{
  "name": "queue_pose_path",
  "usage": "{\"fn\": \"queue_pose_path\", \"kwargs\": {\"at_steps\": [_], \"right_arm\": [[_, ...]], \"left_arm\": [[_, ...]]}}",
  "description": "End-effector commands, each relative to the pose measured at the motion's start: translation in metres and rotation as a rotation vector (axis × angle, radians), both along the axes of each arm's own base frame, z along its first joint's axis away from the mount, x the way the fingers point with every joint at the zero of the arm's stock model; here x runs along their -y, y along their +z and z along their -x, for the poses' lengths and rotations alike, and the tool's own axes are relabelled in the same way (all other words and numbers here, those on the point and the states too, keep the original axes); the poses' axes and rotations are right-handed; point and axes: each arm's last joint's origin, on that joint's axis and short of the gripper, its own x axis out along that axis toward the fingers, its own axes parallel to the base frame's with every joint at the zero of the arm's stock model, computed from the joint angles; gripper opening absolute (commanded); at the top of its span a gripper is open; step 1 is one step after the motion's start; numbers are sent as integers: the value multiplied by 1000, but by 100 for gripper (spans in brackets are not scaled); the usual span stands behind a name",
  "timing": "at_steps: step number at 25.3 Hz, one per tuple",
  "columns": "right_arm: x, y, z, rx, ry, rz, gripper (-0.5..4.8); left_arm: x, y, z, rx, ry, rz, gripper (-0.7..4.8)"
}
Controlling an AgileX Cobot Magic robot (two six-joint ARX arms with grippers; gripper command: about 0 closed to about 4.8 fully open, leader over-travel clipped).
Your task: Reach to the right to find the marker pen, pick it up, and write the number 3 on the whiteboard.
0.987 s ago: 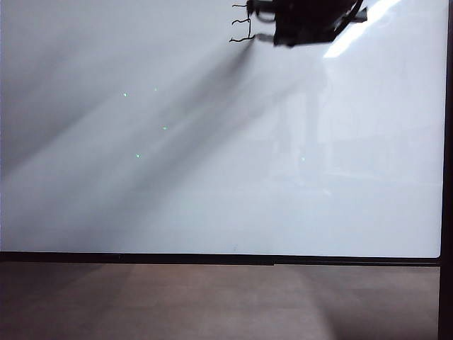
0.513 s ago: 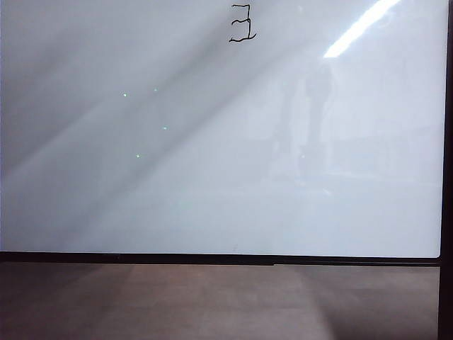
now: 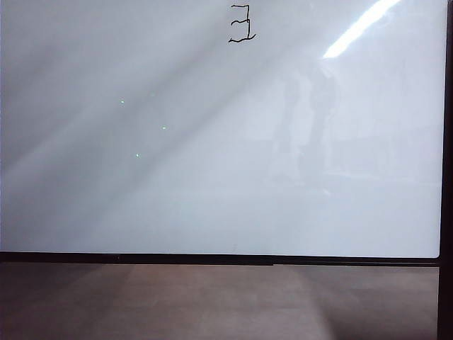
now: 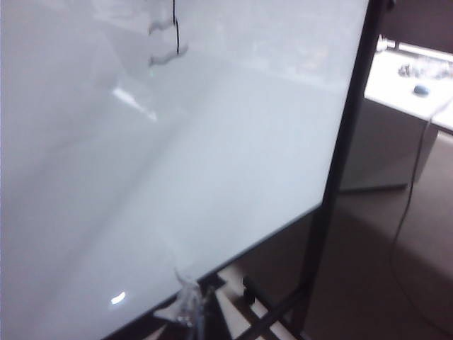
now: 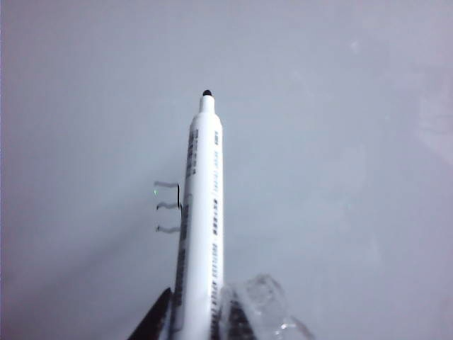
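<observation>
Clamped low on its barrel by the closed jaws of the right gripper (image 5: 202, 322), a slim white plastic marker pen (image 5: 202, 212) with a small dark tip, held clear of the large glossy white whiteboard (image 3: 212, 177), beside the small black hand-drawn number 3 (image 3: 241, 23) near that board's top edge. Likely light, stiff and smooth enough to slip or pivot under tip pressure, so best held firmly across the lower barrel, well back from the tip. Left gripper (image 4: 185, 306) well away from the board's lower frame, jaw state impossible to tell.
</observation>
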Motion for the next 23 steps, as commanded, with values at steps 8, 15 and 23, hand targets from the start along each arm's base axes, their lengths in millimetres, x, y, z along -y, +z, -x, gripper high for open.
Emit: {"fn": "queue_pose_path", "kwargs": {"at_steps": [8,15,23], "right_arm": [[23,-26,39,-41,-6,121,49],[35,-83,58,-5,-13,100,49],[45,-139,71,-13,-74,93,53]], "left_arm": [[-21,-42,37,70,4,32,-5],[-33,-82,56,91,15,70,-5],[-41,-115,69,71,52,127,-5]]}}
